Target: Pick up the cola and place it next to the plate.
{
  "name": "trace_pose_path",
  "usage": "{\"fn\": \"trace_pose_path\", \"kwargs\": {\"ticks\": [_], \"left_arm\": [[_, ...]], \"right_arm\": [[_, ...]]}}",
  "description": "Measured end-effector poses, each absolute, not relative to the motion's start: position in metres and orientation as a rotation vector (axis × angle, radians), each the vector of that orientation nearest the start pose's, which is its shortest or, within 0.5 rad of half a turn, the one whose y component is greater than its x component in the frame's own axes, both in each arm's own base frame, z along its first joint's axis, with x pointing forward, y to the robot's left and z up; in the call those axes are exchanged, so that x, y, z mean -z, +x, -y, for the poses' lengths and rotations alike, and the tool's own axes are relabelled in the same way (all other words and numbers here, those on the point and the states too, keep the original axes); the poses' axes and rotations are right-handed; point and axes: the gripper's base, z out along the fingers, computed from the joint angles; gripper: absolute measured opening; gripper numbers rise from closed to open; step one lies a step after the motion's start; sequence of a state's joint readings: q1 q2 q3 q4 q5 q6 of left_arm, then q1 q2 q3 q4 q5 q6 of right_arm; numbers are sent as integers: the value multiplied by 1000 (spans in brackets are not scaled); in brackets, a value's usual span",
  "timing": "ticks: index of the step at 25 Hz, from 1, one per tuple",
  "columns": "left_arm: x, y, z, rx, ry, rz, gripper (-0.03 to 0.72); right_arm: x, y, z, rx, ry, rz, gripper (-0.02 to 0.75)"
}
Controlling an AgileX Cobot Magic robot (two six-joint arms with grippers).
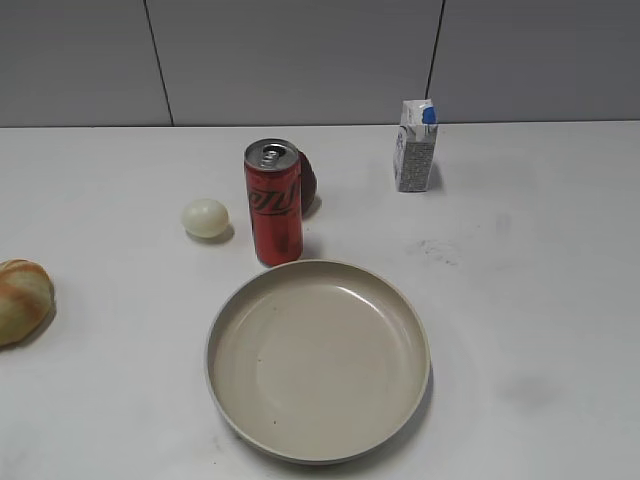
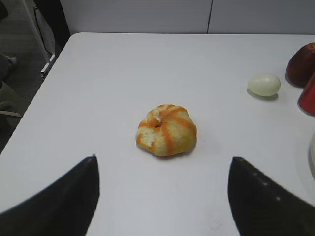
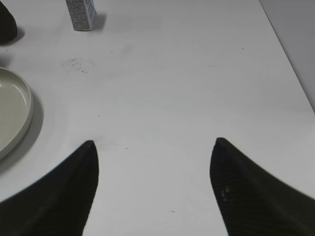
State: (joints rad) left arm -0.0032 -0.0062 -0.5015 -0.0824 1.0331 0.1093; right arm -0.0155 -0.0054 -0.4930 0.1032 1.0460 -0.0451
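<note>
Cola (image 1: 274, 201) stands upright on the table (image 1: 520, 300), just behind the plate's (image 1: 318, 361) far rim, touching or nearly so; can't tell which. Dark red fruit (image 1: 307, 180) sits right behind the can, pale egg (image 1: 205, 217) to its left, small carton (image 1: 415, 146) back right. My left gripper (image 2: 162, 196) is spread wide, empty, above the bun (image 2: 166, 130). My right gripper (image 3: 153, 189) is also spread, empty, over bare table right of the plate.

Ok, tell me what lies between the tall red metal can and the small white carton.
Only bare white table separates the tall red metal can from the small white carton in the exterior view; the dark red fruit sits just behind the can.
</note>
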Motion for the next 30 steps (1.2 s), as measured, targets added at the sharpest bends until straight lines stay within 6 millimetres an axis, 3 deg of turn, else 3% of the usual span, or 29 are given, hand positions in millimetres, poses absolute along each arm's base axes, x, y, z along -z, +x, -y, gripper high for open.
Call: {"fn": "trace_pose_path", "kwargs": {"ticks": [8, 13, 17, 24, 30], "left_arm": [[-281, -4, 7, 45, 116, -2010, 610], [-308, 21, 8, 57, 99, -1961, 609], [-332, 67, 8, 67, 83, -1969, 609], [-378, 169, 23, 133, 187, -2066, 622], [-401, 255, 72, 219, 401, -2133, 629]], "right_arm": [[-277, -4, -8, -85, -34, -2028, 536], [-277, -4, -8, -85, -34, -2028, 536], [-277, -4, -8, -85, -34, -2028, 536], [-277, -4, -8, -85, -34, -2028, 536], [-277, -4, -8, -85, -34, -2028, 536]]}}
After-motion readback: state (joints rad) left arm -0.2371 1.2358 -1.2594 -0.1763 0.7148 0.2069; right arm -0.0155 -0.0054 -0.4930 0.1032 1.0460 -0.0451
